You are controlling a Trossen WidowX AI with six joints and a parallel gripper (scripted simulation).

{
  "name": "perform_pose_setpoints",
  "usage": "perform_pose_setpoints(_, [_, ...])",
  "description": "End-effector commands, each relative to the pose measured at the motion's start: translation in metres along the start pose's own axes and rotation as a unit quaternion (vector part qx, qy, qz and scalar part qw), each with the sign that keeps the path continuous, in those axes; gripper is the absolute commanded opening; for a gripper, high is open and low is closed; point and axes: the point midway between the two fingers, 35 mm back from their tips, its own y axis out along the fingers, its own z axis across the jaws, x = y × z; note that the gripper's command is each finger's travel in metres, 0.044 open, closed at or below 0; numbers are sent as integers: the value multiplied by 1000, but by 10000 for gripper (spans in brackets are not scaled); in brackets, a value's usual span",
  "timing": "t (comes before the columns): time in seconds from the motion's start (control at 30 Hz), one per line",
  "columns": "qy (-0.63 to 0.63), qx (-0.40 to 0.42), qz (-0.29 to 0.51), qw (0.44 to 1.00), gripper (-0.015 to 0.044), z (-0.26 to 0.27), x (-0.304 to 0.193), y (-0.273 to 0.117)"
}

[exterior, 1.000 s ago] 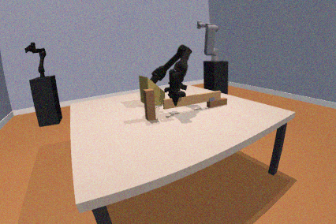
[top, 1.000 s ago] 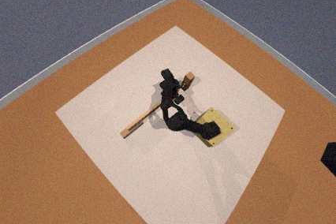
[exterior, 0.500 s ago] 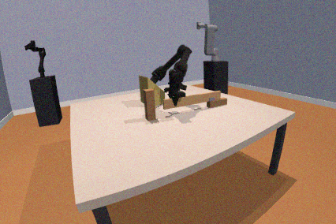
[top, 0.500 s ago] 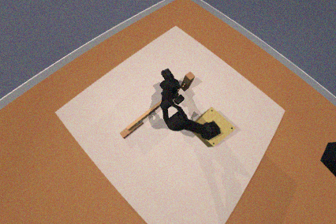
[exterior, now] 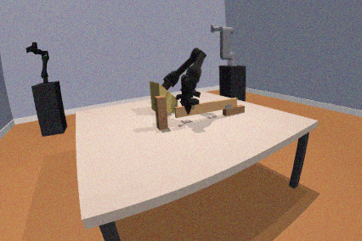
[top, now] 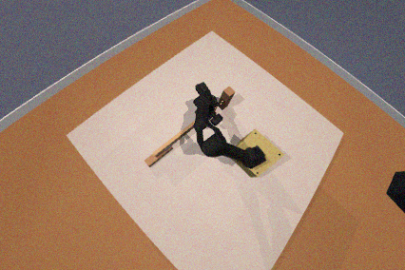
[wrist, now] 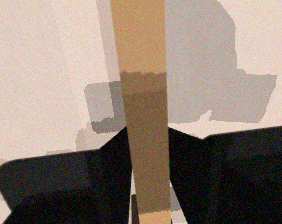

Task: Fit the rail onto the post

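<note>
The long wooden rail (top: 172, 144) (exterior: 212, 106) (wrist: 142, 40) has its far end at the grey bracket (exterior: 228, 107) on the low footboard block (exterior: 234, 111). Its near end is held above the table and looks roughly level with the far end. My gripper (exterior: 188, 109) (wrist: 142, 130) is shut on the rail close to its near end, one finger on each side. The wooden post (top: 225, 100) (exterior: 161, 114) stands upright beyond the near end, with a gap between them. The pegs are tiny in the top view, and the holes in the rail's end are not visible.
A yellow-green board (top: 271, 148) (exterior: 154, 97) with dark spots is under the arm's base, behind the post in the exterior view. The arm hides part of the rail in the top view. Two other arms stand on black pedestals (exterior: 50, 109) (exterior: 232, 81) away from the table.
</note>
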Motion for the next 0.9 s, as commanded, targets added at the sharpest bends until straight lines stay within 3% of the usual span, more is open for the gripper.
perform_pose_setpoints(0.0, [0, -4, 2, 1000, 0, -1, -4, -3])
perform_pose_setpoints(0.87, [0, -4, 2, 1000, 0, -4, -11, -6])
